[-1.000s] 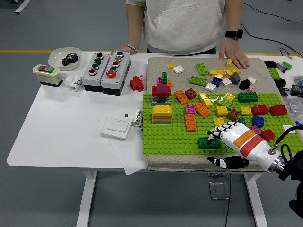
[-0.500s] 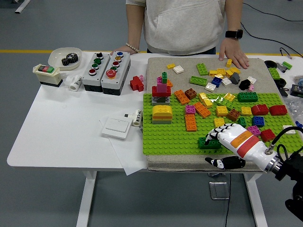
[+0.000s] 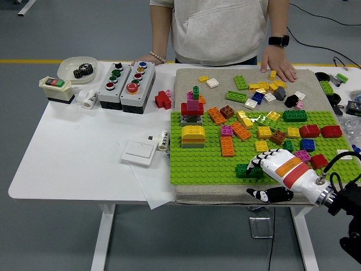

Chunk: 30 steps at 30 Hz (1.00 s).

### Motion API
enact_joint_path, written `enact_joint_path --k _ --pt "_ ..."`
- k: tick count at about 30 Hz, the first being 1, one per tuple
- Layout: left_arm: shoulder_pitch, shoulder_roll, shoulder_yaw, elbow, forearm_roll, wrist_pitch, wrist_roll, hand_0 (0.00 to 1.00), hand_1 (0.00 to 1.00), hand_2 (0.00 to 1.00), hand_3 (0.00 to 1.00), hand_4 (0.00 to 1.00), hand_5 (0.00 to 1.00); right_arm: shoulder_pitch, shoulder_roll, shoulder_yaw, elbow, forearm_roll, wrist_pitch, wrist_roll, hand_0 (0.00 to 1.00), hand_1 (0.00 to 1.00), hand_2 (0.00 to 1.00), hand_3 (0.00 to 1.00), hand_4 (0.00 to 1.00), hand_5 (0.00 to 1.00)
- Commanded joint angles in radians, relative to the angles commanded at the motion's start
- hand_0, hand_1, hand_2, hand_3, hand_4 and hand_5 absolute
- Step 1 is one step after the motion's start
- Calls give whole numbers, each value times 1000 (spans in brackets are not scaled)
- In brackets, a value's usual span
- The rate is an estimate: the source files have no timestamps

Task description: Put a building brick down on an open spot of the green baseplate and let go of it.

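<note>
The green baseplate [image 3: 203,161] lies on a beige mat, with several coloured bricks across its far half. A dark green brick [image 3: 247,170] sits flat on the plate near its front edge. My right hand [image 3: 264,176] reaches in from the lower right. Its white fingers [image 3: 265,160] rest at the brick's right end, while the thumb hangs well apart over the mat's front strip. The hand looks open, not clamped on the brick. My left arm is out of sight.
Loose bricks [image 3: 259,90] lie on the mat beyond the plate. A person stands at the far side, one hand [image 3: 279,68] flat on the mat, the other [image 3: 148,58] on the table edge. Button boxes [image 3: 127,84], a gear dish [image 3: 78,69] and a white switch [image 3: 139,151] sit left.
My right hand has stayed in about the same place. The dark green brick has stayed in place on the plate.
</note>
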Motion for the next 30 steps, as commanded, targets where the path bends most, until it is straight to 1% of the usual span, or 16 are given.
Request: enact_joint_path --k 14,30 --pt "-3 0 4 0 -5 0 -2 738 722 713 587 635 661 -3 -8 -6 -4 -1 14 5 592 590 642 561 780 457" --pt "-4 1 5 -1 -7 -1 -2 739 722 713 587 635 661 4 -7 -21 -12 -3 30 4 588 588 639 561 783 457"
